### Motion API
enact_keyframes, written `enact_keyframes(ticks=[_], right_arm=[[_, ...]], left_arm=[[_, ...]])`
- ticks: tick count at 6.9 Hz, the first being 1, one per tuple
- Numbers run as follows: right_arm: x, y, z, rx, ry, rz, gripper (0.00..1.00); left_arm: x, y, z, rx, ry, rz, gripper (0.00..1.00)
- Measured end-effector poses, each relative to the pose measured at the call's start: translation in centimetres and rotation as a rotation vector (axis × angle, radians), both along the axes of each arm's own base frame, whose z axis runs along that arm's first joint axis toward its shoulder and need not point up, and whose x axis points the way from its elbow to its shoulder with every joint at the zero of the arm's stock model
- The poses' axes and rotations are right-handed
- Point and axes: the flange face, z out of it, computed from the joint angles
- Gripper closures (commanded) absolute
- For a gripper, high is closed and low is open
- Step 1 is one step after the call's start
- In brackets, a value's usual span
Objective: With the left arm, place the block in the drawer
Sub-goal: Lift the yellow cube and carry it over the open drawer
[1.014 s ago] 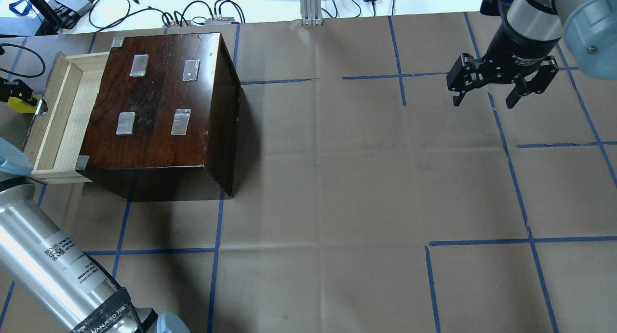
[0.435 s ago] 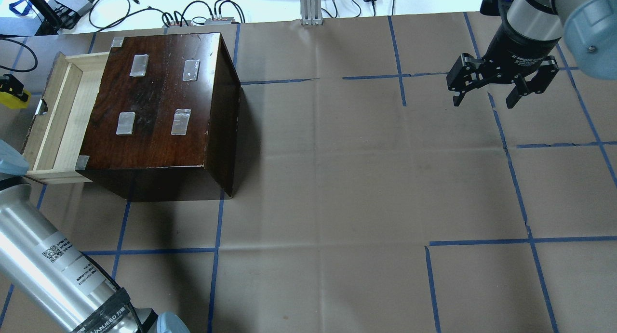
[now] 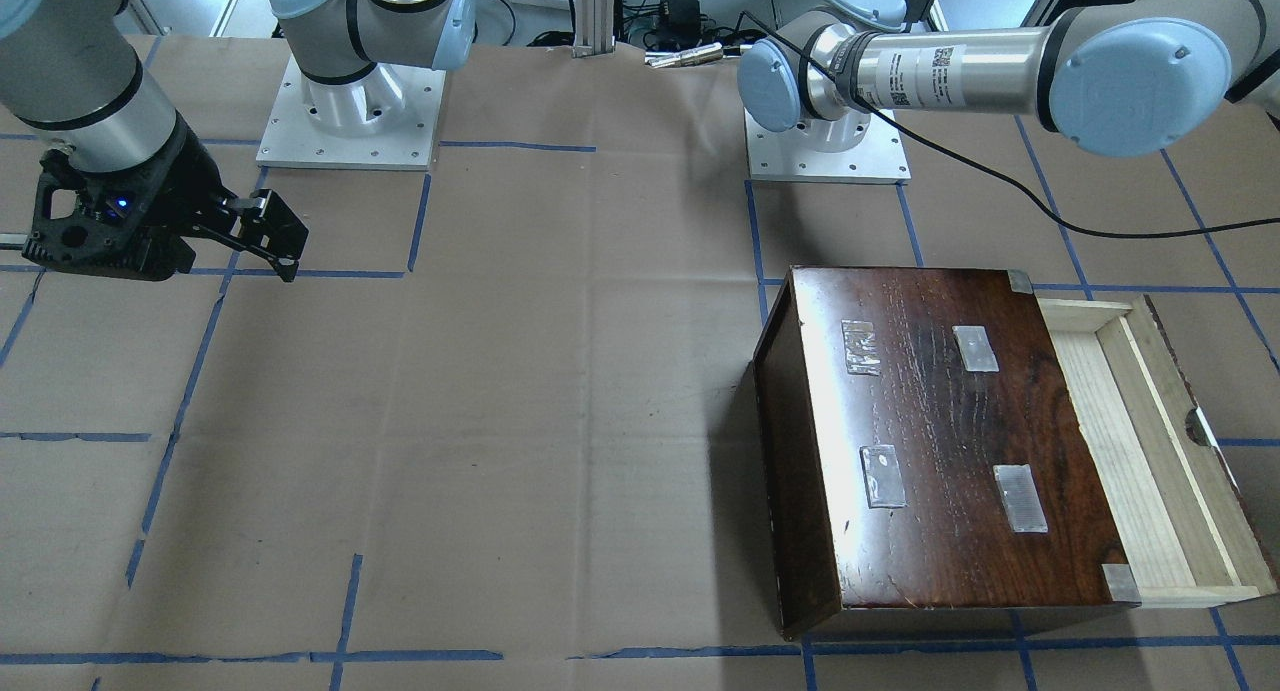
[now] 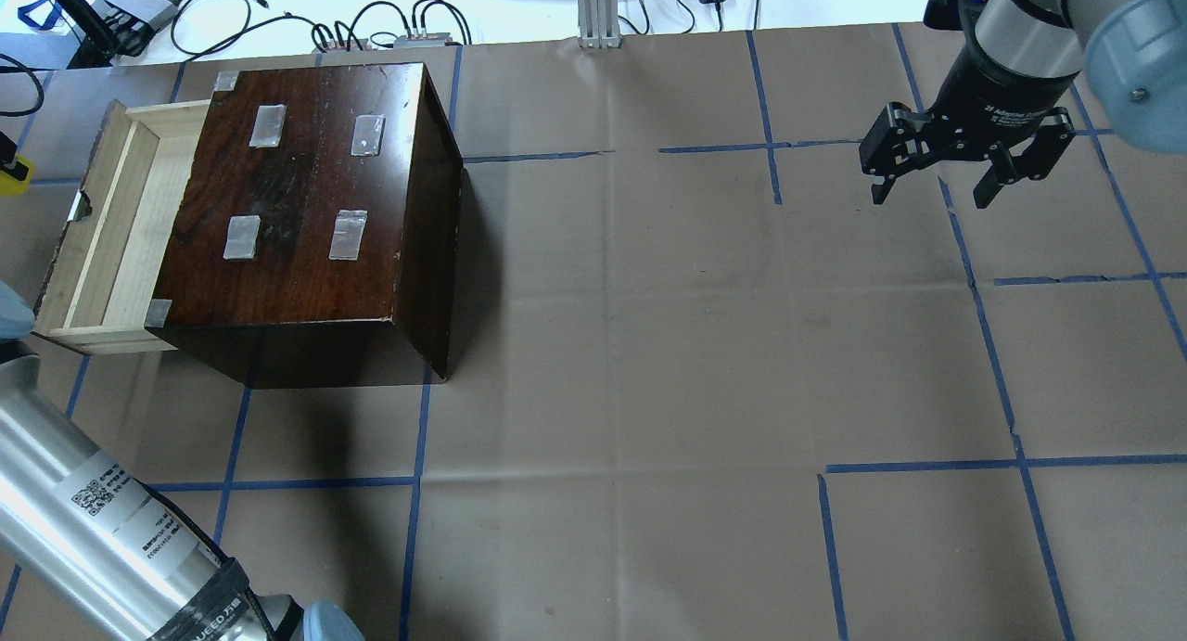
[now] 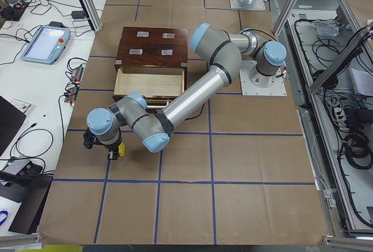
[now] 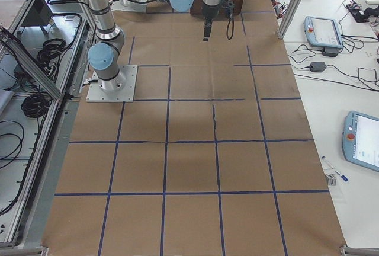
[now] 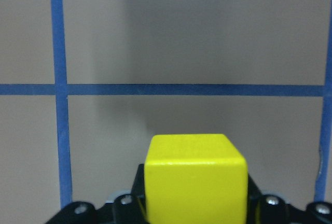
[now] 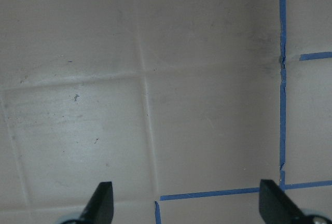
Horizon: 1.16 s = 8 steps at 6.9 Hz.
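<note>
The yellow block (image 7: 194,180) is held in my shut left gripper (image 5: 113,153), above the brown paper and apart from the drawer's front. In the overhead view only a sliver of the block (image 4: 9,175) shows at the left edge. The pale wood drawer (image 4: 111,224) stands pulled out of the dark-brown box (image 4: 306,186) and has nothing in it; it also shows in the front view (image 3: 1140,451). My right gripper (image 4: 932,191) is open and empty, hovering over the far right of the table.
Blue tape lines grid the brown paper. Cables and devices (image 4: 389,29) lie on the white bench behind the box. A black cable (image 3: 1000,186) trails from my left arm (image 4: 74,520) near the box. A tablet (image 5: 45,43) lies on the side bench.
My left gripper with the yellow block has risen near the drawer's front, almost out of the overhead view. The right gripper has barely moved.
</note>
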Motion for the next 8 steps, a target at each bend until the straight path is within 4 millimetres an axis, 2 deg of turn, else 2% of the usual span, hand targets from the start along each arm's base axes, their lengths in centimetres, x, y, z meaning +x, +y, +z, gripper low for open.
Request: enact_keyframes(ticks=[2, 4, 5, 7, 8], right_arm=[[0.0, 0.0, 0.0, 0.0, 0.0, 0.0, 0.0], [0.0, 0.0, 0.0, 0.001, 0.0, 0.0, 0.0], [0.0, 0.0, -0.1, 0.001, 0.0, 0.0, 0.0], [0.0, 0.0, 0.0, 0.0, 0.0, 0.0, 0.0], [0.0, 0.0, 0.0, 0.0, 0.0, 0.0, 0.0]], left_arm=[[-1.9, 2.1, 6.1, 0.037, -0.01, 0.012, 0.9], [-4.8, 4.7, 9.1, 0.061, 0.003, 0.059, 0.9], [-7.4, 6.1, 10.1, 0.076, 0.016, 0.088, 0.9], [-15.3, 8.6, 12.1, 0.094, 0.025, 0.131, 0.9], [-18.7, 9.8, 12.5, 0.096, 0.024, 0.153, 0.9]])
